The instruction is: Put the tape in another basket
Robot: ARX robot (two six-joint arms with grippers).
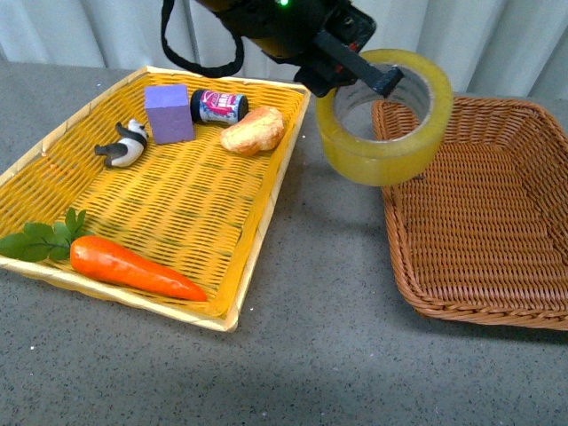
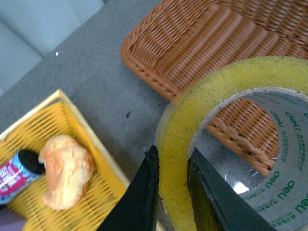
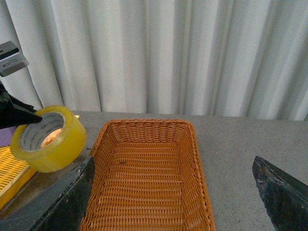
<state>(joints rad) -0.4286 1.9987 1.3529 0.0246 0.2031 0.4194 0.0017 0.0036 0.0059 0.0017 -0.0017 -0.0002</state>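
basket (image 1: 401,257) cropped at right edge.

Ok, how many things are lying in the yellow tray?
5: a panda, a purple block, a small can and a bread piece along the far end, and a carrot by the near edge. None seems hidden.

On the worktop (image 1: 337,355) the tray (image 1: 177,209) lies left and the basket (image 1: 479,231) right, with a gap between them. The tape (image 1: 382,155) hangs above that gap, just beside the basket's left rim, in the left end effector (image 2: 173,159), one finger inside the ring and one outside. At the tray's far side the block (image 1: 169,113), can (image 1: 219,106) and bread (image 1: 254,130) stand in a row from left to right. The panda (image 1: 124,144) lies left of and before the block. The carrot (image 1: 133,266) lies along the near edge. A curtain (image 1: 89,31) hangs behind.
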